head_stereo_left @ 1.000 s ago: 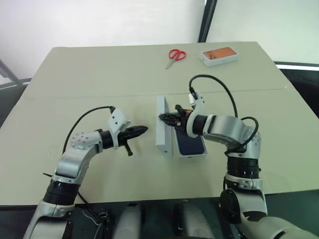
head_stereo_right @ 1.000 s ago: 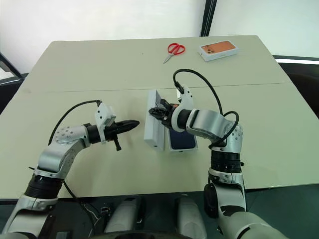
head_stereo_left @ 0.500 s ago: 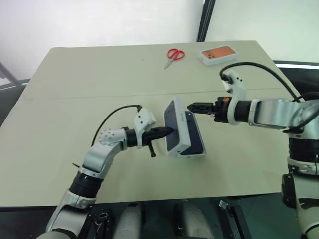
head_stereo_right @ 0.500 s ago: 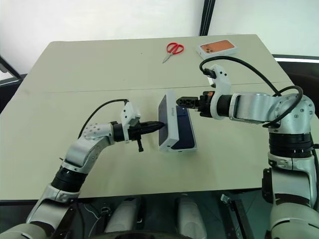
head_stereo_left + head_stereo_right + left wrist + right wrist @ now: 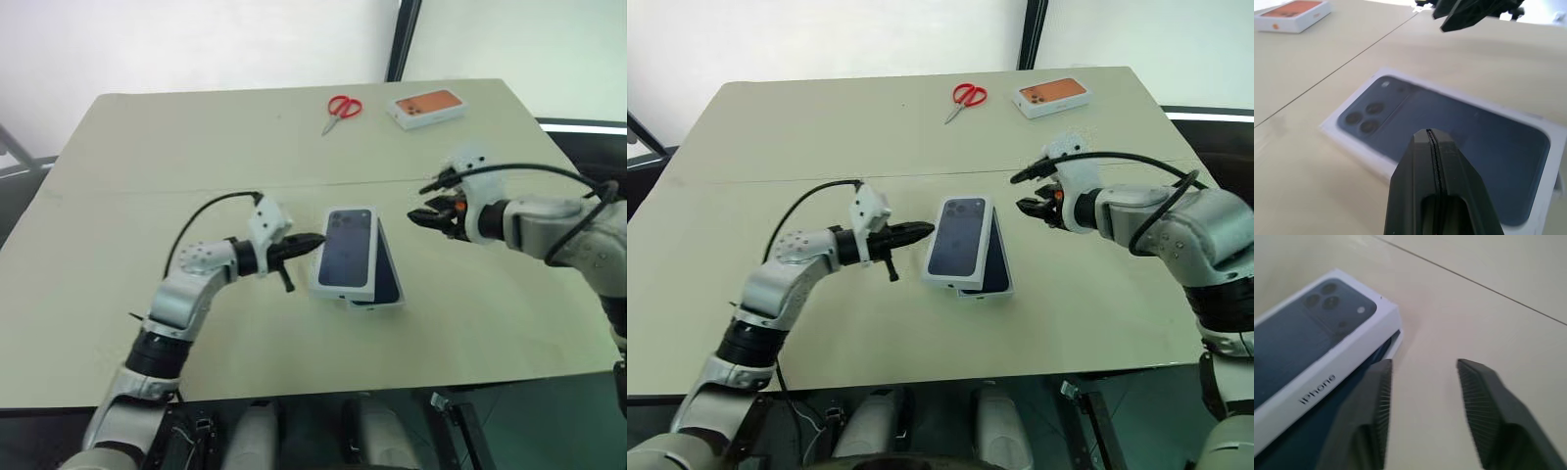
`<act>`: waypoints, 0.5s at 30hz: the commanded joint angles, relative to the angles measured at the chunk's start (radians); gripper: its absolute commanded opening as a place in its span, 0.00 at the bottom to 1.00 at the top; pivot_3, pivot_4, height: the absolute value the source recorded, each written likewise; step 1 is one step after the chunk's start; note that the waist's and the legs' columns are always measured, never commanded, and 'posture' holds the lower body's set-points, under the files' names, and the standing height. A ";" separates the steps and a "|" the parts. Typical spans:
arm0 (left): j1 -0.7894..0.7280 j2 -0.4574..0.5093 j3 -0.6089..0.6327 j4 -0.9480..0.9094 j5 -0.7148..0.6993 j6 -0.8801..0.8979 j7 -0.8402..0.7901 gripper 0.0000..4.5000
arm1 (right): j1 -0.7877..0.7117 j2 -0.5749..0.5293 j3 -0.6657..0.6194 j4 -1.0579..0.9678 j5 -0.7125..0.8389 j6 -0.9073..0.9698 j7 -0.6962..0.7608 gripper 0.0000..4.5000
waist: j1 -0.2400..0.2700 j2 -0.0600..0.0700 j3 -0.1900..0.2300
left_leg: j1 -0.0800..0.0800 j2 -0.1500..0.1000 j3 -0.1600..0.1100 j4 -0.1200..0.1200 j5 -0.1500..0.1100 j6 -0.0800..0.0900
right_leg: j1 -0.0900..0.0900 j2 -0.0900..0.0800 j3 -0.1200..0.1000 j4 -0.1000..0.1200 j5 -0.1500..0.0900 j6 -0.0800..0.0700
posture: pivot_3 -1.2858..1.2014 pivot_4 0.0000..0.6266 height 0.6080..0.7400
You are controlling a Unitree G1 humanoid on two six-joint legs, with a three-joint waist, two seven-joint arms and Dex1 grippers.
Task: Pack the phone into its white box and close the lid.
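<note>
You see the lid lying skewed, picture-side up, over the box, phone partly exposed beneath. L gripper, pinched together, tip at lid's left edge. R gripper, fingers apart, holds nothing, near lid's right. Scissors and orange-topped box lie well apart at table far edge.

Beige table, white wall behind

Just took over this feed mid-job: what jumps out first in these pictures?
The lid, phone picture up, lies skewed over the white box at mid-table, not seated. The shut left gripper points at its left edge; the open right gripper hovers to its right, holding nothing. Red scissors lie at the far edge.
</note>
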 commanded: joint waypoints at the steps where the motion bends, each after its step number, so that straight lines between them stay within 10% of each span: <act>1: 0.013 0.047 0.028 -0.029 0.025 0.003 0.020 0.00 | 0.002 -0.015 0.028 -0.063 -0.150 -0.097 0.108 0.10 | 0.003 0.000 0.000 | 0.000 0.000 0.000 0.000 0.000 0.000 | 0.000 0.000 0.000 0.000 0.000 0.000 | 0.52 0.24 0.68; 15: -0.061 0.026 -0.117 0.108 0.147 -0.050 -0.012 0.00 | 0.065 0.032 0.170 -0.117 -0.588 -0.282 0.326 0.01 | 0.006 -0.001 0.000 | 0.000 -0.001 0.000 0.001 0.000 0.000 | 0.001 -0.002 0.000 0.000 0.000 0.000 | 0.52 0.24 0.68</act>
